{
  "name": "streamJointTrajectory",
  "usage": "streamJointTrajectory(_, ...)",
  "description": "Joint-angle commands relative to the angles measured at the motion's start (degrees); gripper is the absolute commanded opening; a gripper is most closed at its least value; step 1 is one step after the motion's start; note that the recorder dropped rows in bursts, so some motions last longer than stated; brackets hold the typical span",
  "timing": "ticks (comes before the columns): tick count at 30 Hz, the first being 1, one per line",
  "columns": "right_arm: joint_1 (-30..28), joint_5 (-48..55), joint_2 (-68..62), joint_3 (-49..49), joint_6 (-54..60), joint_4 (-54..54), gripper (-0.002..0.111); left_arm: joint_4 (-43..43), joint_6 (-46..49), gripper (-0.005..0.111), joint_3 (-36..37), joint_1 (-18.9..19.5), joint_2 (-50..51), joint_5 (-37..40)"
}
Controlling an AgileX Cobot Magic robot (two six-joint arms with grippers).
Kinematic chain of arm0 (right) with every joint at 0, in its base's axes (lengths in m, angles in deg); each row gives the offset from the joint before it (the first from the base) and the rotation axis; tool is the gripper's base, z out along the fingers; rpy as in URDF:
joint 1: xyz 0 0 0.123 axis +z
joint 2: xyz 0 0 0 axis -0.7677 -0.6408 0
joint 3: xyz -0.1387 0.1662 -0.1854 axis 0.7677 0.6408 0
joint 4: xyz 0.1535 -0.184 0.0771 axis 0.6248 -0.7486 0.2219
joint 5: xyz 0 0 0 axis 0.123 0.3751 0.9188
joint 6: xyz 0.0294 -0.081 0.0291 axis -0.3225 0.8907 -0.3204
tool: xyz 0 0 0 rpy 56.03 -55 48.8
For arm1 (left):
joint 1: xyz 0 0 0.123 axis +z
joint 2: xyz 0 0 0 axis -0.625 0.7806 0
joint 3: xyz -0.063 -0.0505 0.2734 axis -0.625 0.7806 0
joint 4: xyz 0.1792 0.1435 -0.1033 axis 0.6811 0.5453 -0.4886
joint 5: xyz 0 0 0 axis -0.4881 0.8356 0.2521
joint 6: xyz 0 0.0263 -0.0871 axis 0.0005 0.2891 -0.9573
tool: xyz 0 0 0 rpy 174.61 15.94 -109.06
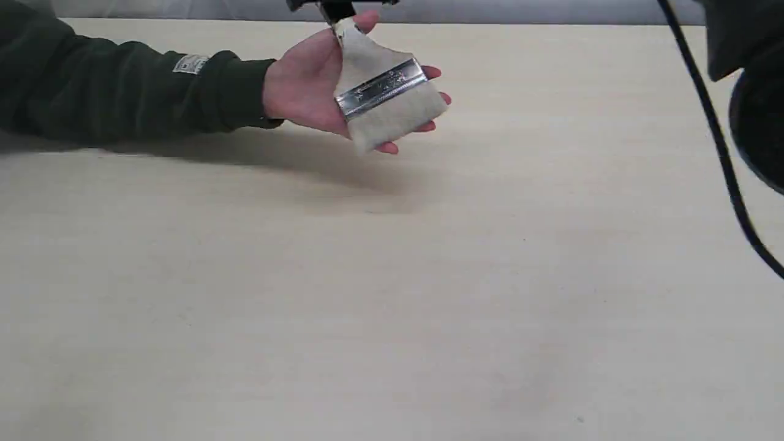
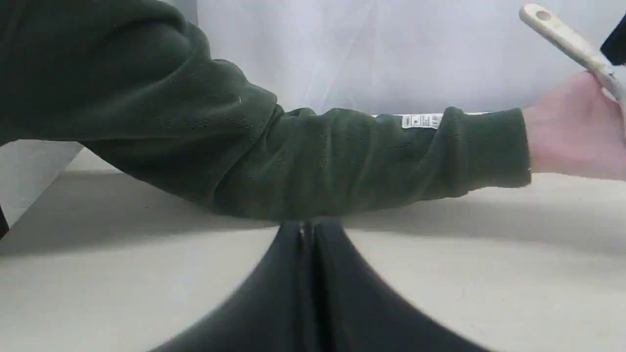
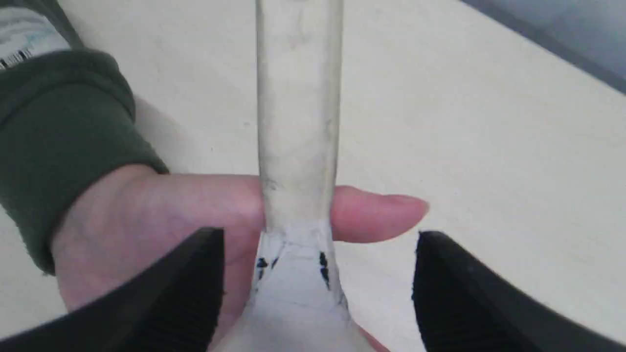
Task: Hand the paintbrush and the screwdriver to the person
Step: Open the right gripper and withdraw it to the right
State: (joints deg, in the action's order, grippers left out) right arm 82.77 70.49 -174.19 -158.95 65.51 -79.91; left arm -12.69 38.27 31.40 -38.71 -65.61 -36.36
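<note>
Desk [image 1: 392,318] up front, pale wood running back from the near edge, with a black cable [image 1: 716,141] and a dark robot arm [image 1: 756,79] looming close by the right edge. High over the wood sits the left claw [image 2: 308,226], clenched tight, its two black fingers [image 2: 274,293] pressed together on nothing and pointing at a dark green sleeve [image 2: 293,161]. That sleeve comes in from the desk's left edge, small white label [image 1: 191,64] near the cuff. Out of it reaches the person's hand [image 1: 303,86], palm up, raised off the wood toward the far edge, shadow [image 1: 343,177] underneath. Across the palm lies the paintbrush [image 1: 384,93]: whitish bristles [image 1: 398,122] out over the fingertips [image 1: 442,98], silver ferrule [image 1: 361,98] above them, pale handle [image 3: 298,122] tilting up and away, crossing the thumb [image 3: 381,210]. And right at the far edge, the right claw [image 3: 320,237] is released, jaws spread wide either side of the handle, clear gaps on both sides, touching it nowhere.
</note>
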Motion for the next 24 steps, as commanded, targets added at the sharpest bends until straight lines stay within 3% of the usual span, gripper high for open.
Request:
streamJointTrajectory(1, -0.58, 2.04, 3.78, -0.23, -0.16, -0.44, 0.060, -0.16, -0.12, 0.000, 0.12, -0.37, -0.14, -0.67)
streamJointTrajectory(5, -0.58, 7.00, 6.55, -0.02, 0.81, -0.44, 0.057, -0.16, -0.12, 0.000, 0.12, -0.37, -0.14, -0.67)
streamJointTrajectory(9, -0.32, 9.28, 9.48, 2.66, 1.94, 0.35, 0.045, -0.16, -0.12, 0.000, 0.12, -0.37, -0.14, -0.67)
streamJointTrajectory(13, 0.33, 5.87, 14.64, 10.81, 1.94, 0.47, 0.037, -0.16, -0.12, 0.000, 0.12, -0.37, -0.14, -0.67)
streamJointTrajectory(24, 0.86, -5.27, 35.34, 36.74, -0.15, 2.59, 0.037, -0.27, -0.12, 0.000, 0.12, -0.37, -0.14, -0.45)
